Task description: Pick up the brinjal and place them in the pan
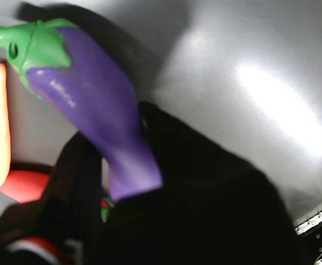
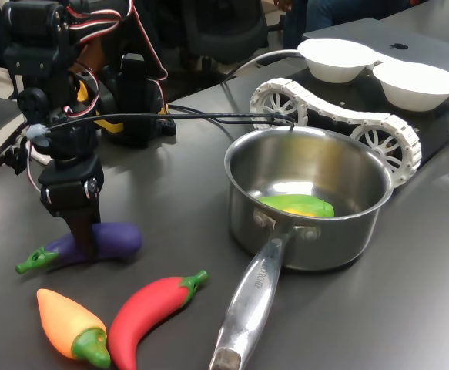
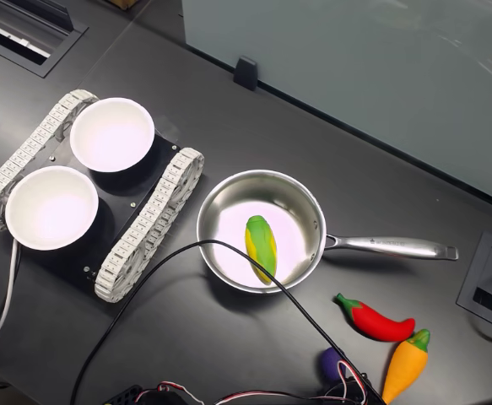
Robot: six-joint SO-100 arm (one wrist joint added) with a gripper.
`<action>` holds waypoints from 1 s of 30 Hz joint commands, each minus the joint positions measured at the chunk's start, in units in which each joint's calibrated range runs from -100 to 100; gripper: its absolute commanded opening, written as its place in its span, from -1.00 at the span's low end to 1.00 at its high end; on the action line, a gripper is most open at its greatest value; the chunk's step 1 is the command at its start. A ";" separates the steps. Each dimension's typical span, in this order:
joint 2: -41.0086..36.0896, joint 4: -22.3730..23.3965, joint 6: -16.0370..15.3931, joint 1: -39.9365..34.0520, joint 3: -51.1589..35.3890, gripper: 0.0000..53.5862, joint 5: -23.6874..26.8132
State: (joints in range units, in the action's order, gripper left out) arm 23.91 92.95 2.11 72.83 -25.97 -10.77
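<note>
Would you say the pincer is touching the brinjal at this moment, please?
Touching. In the wrist view the pincer's dark fingers press against the brinjal's purple body; the first exterior view shows the pincer down over the brinjal's middle.

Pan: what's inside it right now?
The pan holds one green-and-yellow corn-like toy, nothing else. The brinjal is outside on the table, at the claw. The first exterior view hides the near floor.

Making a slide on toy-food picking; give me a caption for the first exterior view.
Hand lowered onto the brinjal on the dark table, beside a chili, orange pepper and steel pan holding a corn cob.
</note>
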 commanded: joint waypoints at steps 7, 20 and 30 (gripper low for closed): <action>-7.92 -2.07 1.08 0.11 7.39 -1.00 -0.93; -20.41 -2.24 0.24 -2.76 14.66 -1.00 -0.78; -30.44 -3.44 0.24 -3.22 16.84 -1.00 0.49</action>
State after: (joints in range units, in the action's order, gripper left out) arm 2.02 91.33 2.75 70.30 -9.05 -11.06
